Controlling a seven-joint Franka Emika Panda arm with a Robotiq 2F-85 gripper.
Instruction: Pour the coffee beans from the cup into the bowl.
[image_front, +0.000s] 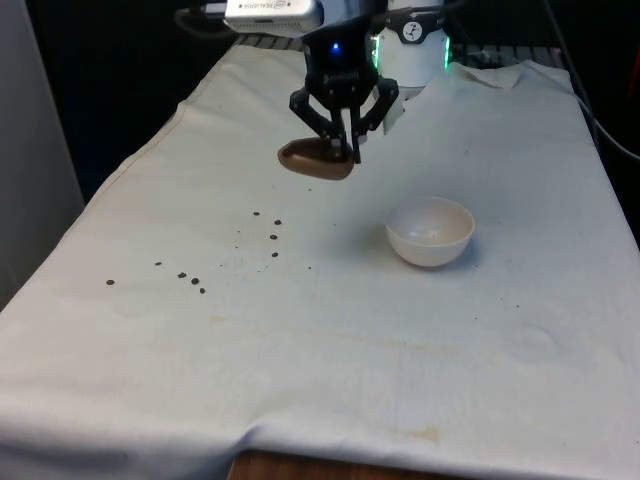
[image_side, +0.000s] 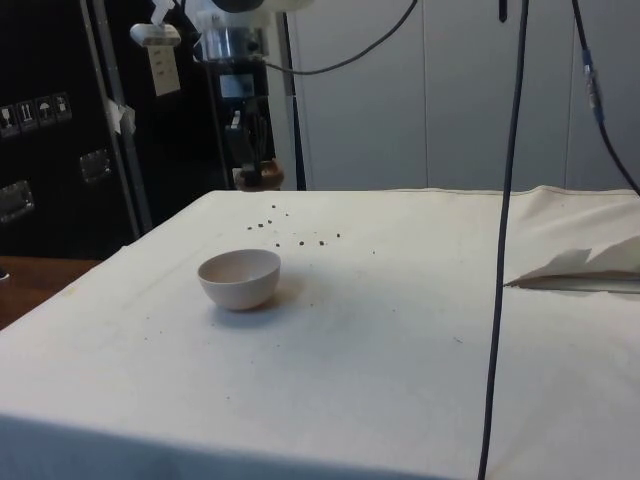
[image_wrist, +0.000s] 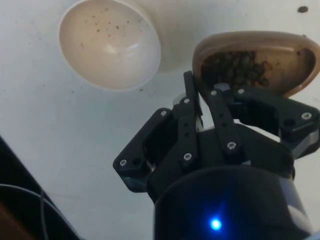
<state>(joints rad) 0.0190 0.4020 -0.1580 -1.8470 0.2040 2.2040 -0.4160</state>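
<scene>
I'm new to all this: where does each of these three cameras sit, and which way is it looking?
Front view: sits at the table's near end, looking along the white cloth at the claw holding the brown cup.
Side view: sits beside the table, looking across the bowl towards dark cabinets; the claw hangs far back.
Wrist view: rides on the arm, looking down past the claw at cup and bowl.
Shared: all three show bowl, cup and scattered beans.

the tool (image_side: 243, 165) hides part of the brown cup (image_side: 262, 176) in the side view.
</scene>
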